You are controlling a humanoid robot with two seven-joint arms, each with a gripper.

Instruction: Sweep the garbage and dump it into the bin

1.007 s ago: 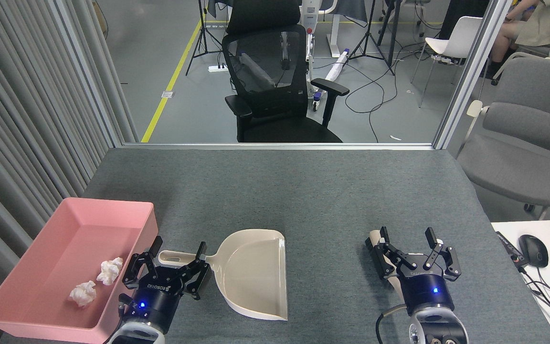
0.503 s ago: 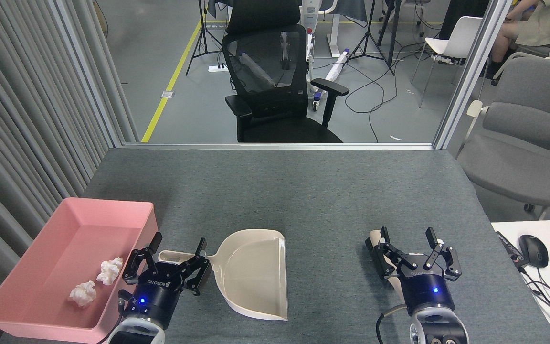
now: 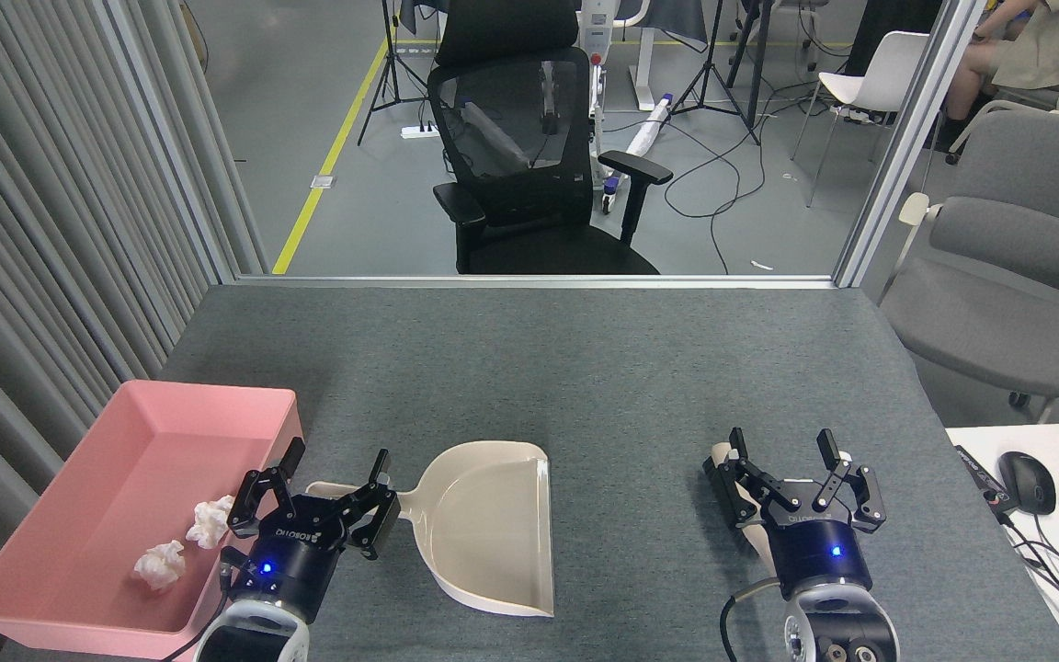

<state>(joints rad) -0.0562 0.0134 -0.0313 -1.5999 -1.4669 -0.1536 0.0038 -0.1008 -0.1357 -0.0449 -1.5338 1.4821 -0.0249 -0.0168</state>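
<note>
1. Lying inside the pink bin (image 3: 79,515) at the table's (image 3: 585,368) left edge, two wads of garbage are seen: one (image 3: 210,520) near the right wall, the other (image 3: 160,564) closer to the front.
2. The left gripper (image 3: 332,471) is held with its fingers spread wide, well above the table; nothing is pinched between them.
3. The dustpan is laid flat and empty on the grey table, its handle pointed toward the bin.
4. The right gripper (image 3: 780,448) is likewise spread open, and nothing is clasped by it.
5. A beige brush (image 3: 734,492) with dark bristles is partly hidden under the right gripper, well apart from the dustpan.
</note>
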